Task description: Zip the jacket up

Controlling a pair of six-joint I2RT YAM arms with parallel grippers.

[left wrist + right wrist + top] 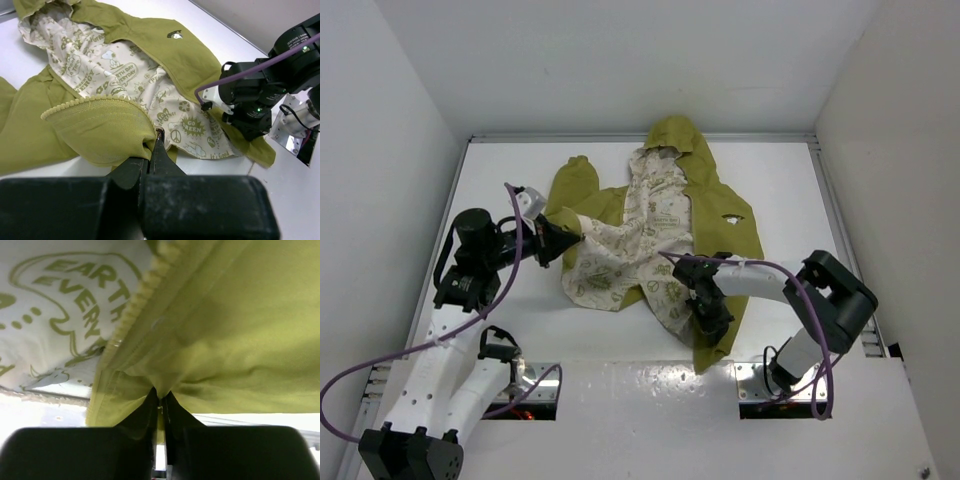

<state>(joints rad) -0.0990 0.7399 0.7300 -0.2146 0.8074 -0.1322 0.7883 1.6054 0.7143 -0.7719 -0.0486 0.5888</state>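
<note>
The olive-green jacket [722,205] lies open on the white table, hood at the far side, cream printed lining [650,235] facing up. My left gripper [563,240] is shut on the folded-over edge of the jacket's left front panel, whose fabric [100,130] bunches at the fingertips of this gripper [156,137]; zipper teeth [75,104] run along that edge. My right gripper [711,320] is shut on the lower part of the right front panel. In the right wrist view, green cloth [240,330] is pinched between this gripper's tips [161,397], beside a line of zipper teeth [135,300].
White walls close in the table on the left, right and far sides. Two metal base plates [525,385] [760,385] sit at the near edge. Purple cables [510,290] loop off both arms. The right arm's black body [255,95] stands over the jacket's lower right corner.
</note>
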